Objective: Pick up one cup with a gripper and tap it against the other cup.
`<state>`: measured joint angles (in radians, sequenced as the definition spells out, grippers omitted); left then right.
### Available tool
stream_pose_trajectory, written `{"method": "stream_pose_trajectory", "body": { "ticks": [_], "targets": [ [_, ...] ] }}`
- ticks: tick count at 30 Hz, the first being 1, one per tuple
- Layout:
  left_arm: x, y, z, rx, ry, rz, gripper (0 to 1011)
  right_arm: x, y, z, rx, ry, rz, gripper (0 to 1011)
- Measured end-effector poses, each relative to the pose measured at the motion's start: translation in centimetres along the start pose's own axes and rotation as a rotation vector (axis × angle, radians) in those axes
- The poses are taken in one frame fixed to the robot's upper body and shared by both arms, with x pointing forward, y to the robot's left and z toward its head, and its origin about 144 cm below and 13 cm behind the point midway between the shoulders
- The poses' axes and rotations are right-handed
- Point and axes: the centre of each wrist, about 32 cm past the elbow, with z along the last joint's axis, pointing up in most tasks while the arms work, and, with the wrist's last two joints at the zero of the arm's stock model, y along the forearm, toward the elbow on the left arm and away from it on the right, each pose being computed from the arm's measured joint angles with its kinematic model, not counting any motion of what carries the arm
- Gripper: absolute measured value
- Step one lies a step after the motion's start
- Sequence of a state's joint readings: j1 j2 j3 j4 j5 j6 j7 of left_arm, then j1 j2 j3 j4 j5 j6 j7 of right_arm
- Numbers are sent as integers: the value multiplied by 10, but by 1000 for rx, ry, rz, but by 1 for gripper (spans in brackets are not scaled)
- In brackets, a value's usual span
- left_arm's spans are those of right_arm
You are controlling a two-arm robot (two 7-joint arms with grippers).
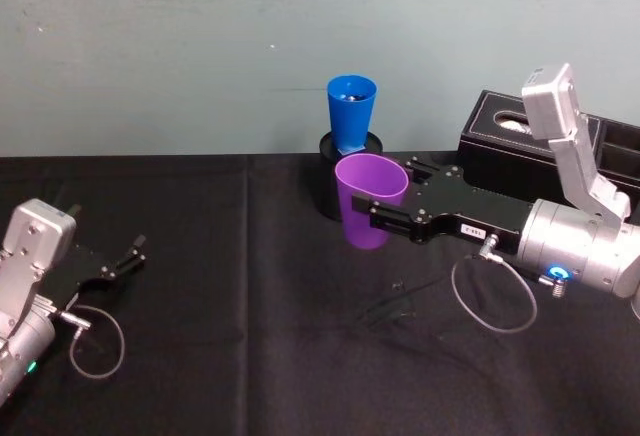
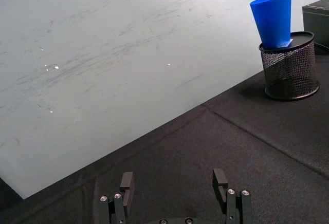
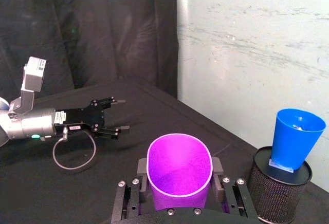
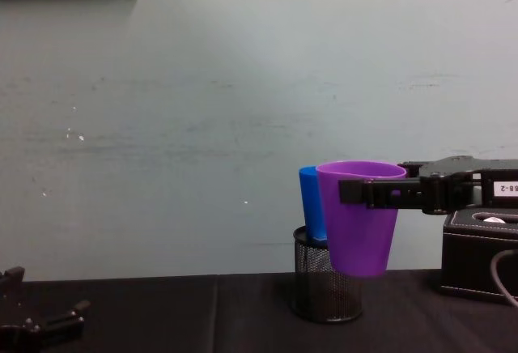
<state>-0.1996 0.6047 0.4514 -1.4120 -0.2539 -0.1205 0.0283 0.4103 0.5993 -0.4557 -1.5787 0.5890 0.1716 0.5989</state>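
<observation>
Because the tap calls for one cup to be carried to the other, the purple cup (image 1: 370, 201) is pinched across its upper wall by the right claw (image 1: 392, 191), one finger pressed on each side just under the rim, so that the cup hangs upright and its lower wall is left bare for contact. The blue cup (image 1: 351, 111) is standing on an upturned mesh holder (image 1: 328, 188) at the back of the table (image 1: 250, 356), with a black box (image 1: 500, 146) to the right; the holder props it up, which probably puts its wall at the height of the carried cup. The left claw (image 1: 125, 256) is parked on the table at the left, well apart, its fingers spread with nothing between them. In the chest view the purple cup (image 4: 358, 223) is seen clear of the table, which the head view cannot settle, yet there it overlaps the blue cup (image 4: 311, 203) and contact might be wrongly assumed. The right wrist view corrects this: a gap is seen between the purple cup (image 3: 180, 167) and the blue cup (image 3: 295, 136), so the tap is judged not yet made.
</observation>
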Motion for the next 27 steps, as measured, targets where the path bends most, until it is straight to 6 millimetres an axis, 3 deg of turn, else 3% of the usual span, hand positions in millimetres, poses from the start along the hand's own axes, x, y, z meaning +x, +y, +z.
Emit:
{"method": "stream_pose_trajectory", "body": {
  "ticks": [27],
  "targets": [
    [0, 0, 0, 0, 0, 0, 1000, 0, 0, 0, 0, 0, 0, 707]
  ]
}}
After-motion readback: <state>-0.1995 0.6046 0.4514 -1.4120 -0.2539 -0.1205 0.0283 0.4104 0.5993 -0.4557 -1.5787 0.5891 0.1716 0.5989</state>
